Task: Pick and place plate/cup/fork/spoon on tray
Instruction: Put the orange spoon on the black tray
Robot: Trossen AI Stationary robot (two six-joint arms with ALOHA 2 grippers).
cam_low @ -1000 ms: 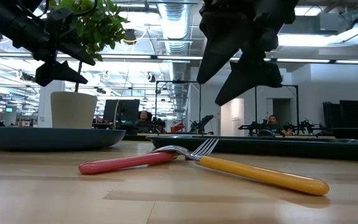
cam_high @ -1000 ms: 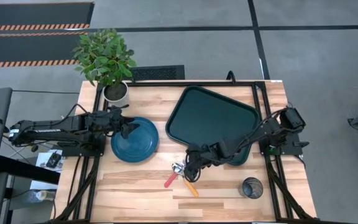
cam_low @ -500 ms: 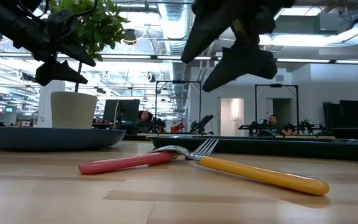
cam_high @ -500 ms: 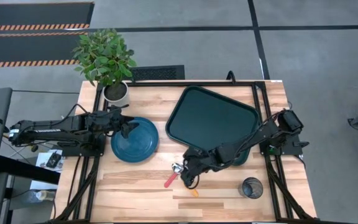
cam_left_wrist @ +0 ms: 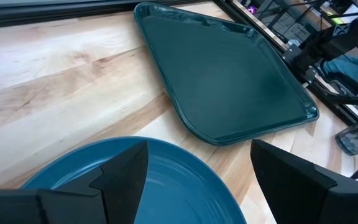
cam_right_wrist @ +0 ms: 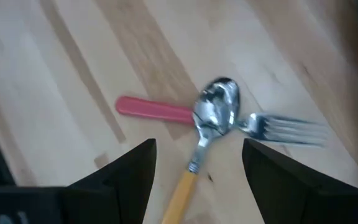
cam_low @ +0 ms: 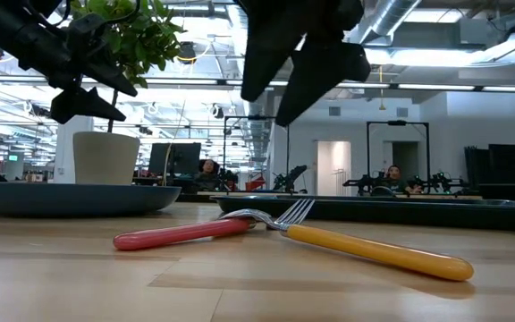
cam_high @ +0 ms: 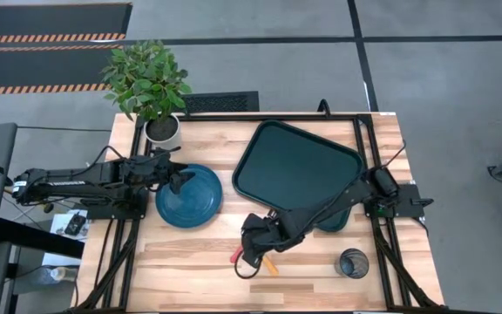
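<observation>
The red-handled fork (cam_right_wrist: pixel 151 109) and the orange-handled spoon (cam_right_wrist: pixel 180 198) lie crossed on the wood table, the spoon's bowl (cam_right_wrist: pixel 216 112) resting over the fork's neck. My right gripper (cam_high: pixel 251 251) hangs open above them, touching nothing; it also shows in the low view (cam_low: pixel 280 89). The teal-blue plate (cam_high: pixel 190 199) lies flat at the table's left, with my left gripper (cam_high: pixel 179 180) open just above its left part. The dark tray (cam_high: pixel 296 166) lies at the far right. The grey cup (cam_high: pixel 352 262) stands upright near the front right corner.
A white pot with a green plant (cam_high: pixel 162 129) stands at the far left corner, behind the plate. Black frame rails (cam_high: pixel 366 166) run along the table's sides. Bare wood (cam_high: pixel 190 262) lies in front of the plate.
My right gripper has gone toward the table's left and near edges and now hangs over the crossed fork and spoon, staying open. The fork, the spoon and my left arm have kept still.
</observation>
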